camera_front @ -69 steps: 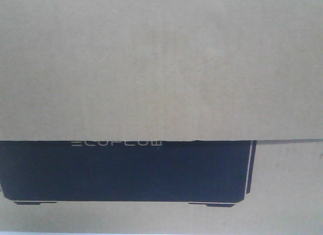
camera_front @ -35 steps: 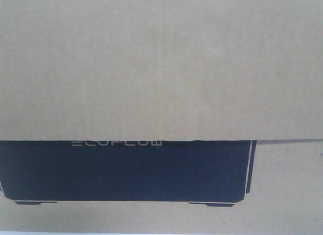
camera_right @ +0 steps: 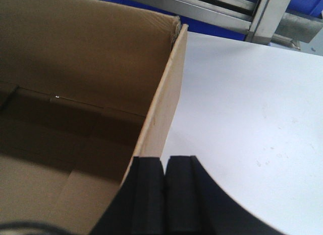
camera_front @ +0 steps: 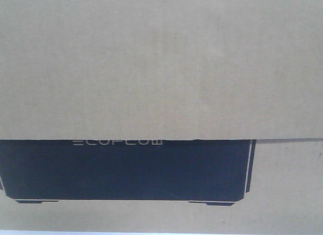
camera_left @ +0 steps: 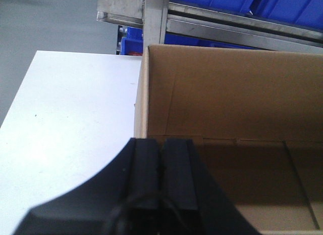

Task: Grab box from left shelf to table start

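From my remote station, the table (camera_left: 65, 124) spreads white at far left in the left wrist view, and the box (camera_left: 237, 93) stands on it, open-topped, its far wall close under the silver rail of the left shelf (camera_left: 227, 30) with blue bins (camera_left: 262, 5) behind. The left gripper (camera_left: 161, 179) sits at the carton's left wall, its two black fingers pressed together with no visible gap; whether the wall's edge is pinched between them I cannot tell, since the fingers hide the rim there. The front camera is filled by the box's outer face and its black printed panel (camera_front: 126, 169), which suggests the carton sits right against the robot. On the far side, the right gripper (camera_right: 165, 194) mirrors the left at the carton's right wall, fingers likewise together, bare table to its right. I judge the two arms bracket the box so that a wide, floppy carton stays square while it rests on the table.
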Robot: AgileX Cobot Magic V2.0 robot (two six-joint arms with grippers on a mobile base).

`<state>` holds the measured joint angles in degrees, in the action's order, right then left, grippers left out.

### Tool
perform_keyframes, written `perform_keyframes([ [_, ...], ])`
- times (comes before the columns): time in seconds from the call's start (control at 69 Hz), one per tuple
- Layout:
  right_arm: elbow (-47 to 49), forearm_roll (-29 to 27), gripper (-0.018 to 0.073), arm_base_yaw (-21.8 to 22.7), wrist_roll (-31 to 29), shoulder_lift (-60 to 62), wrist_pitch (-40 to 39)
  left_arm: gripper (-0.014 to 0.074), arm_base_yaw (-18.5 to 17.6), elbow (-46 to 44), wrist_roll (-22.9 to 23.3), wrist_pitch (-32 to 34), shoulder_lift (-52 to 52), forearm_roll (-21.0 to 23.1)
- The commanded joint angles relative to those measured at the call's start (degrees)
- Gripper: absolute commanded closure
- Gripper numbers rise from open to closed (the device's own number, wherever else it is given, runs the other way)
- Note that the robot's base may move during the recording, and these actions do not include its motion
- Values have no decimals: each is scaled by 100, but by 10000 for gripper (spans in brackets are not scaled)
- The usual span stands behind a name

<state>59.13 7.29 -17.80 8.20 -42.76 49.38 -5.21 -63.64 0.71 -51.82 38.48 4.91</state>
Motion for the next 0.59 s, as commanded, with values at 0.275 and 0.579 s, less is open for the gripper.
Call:
perform_keyframes([
  [0.275, -1618, 144, 502, -3, -15, 1792, -1724, 700, -33, 1923, -71, 1764, -2023, 7],
  [0.579, -2953, 144, 502, -3, -15, 3185, -2423, 700, -33, 3533, -71, 2649, -3851, -160],
])
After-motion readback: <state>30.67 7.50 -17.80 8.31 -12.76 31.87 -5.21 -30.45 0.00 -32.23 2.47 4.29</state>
